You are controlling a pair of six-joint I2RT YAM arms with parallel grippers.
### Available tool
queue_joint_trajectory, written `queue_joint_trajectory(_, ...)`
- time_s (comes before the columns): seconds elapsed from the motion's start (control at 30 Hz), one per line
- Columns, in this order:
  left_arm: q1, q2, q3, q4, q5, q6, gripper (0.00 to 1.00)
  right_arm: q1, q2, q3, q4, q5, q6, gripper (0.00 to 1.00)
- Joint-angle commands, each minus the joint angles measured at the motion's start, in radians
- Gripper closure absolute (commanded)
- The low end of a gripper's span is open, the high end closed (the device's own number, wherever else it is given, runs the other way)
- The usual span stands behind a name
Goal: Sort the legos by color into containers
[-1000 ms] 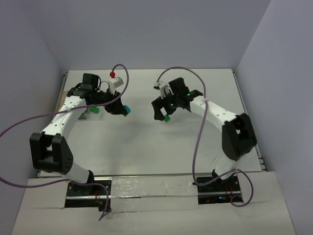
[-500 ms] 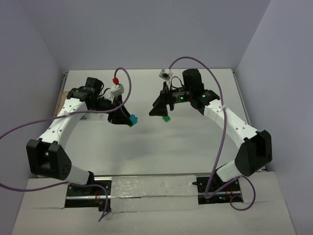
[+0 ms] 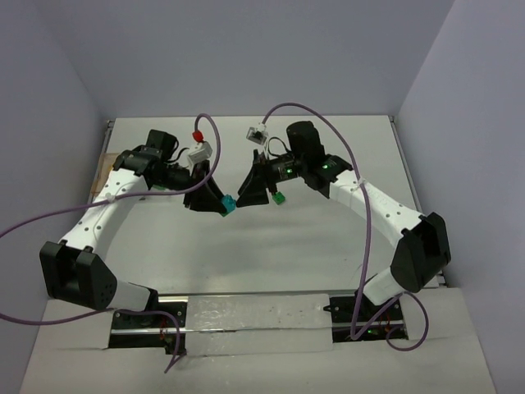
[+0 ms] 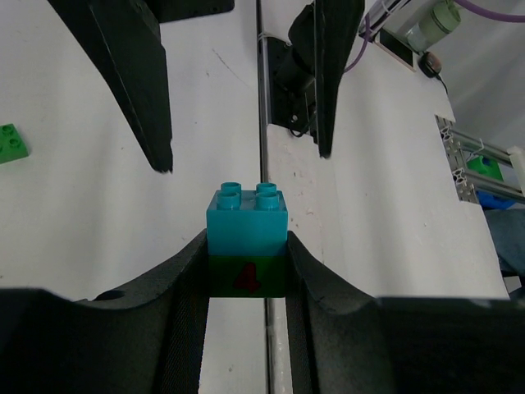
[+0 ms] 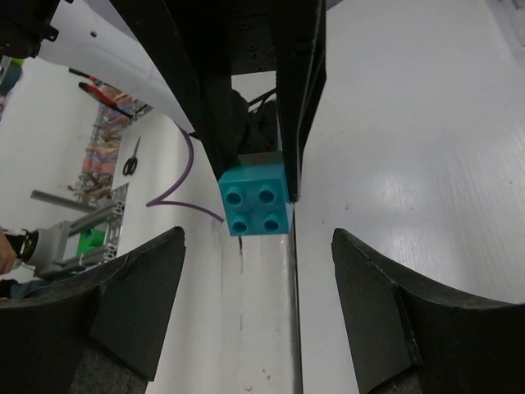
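**Two-colour brick stack, offered between the arms**

The left gripper (image 4: 246, 246) is clamped on a green plastic brick (image 4: 246, 277) with a teal studded plastic brick (image 4: 246, 215) stacked on top. The right gripper (image 5: 256, 238) faces the studs, spread wide and empty, probably to split the colours. Nothing stands between them. A small loose green brick (image 3: 279, 198) lies nearby on the white table (image 3: 287, 246).

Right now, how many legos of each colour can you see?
Teal lego: 1, clamped in the left pincer.
Green legos: 3, the lower green lego under the teal one, the loose green lego on the table, one partly behind the left arm.
Total: 4.
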Motion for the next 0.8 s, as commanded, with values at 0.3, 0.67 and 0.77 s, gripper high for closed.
queue_joint_trajectory(0.3, -0.03, 0.002, 0.006, 0.05, 0.016, -0.03, 0.96, 0.066, 0.039, 0.112, -0.086, 0.026, -0.096, 0.24)
queue_joint_trajectory(0.67, -0.031, 0.015, 0.016, 0.052, 0.013, -0.044, 0.94, 0.097, 0.048, 0.133, -0.162, 0.092, -0.173, 0.3)
queue_joint_trajectory(0.77, -0.031, 0.015, 0.011, 0.055, 0.01, -0.047, 0.93, 0.097, 0.048, 0.13, -0.155, 0.098, -0.168, 0.38)
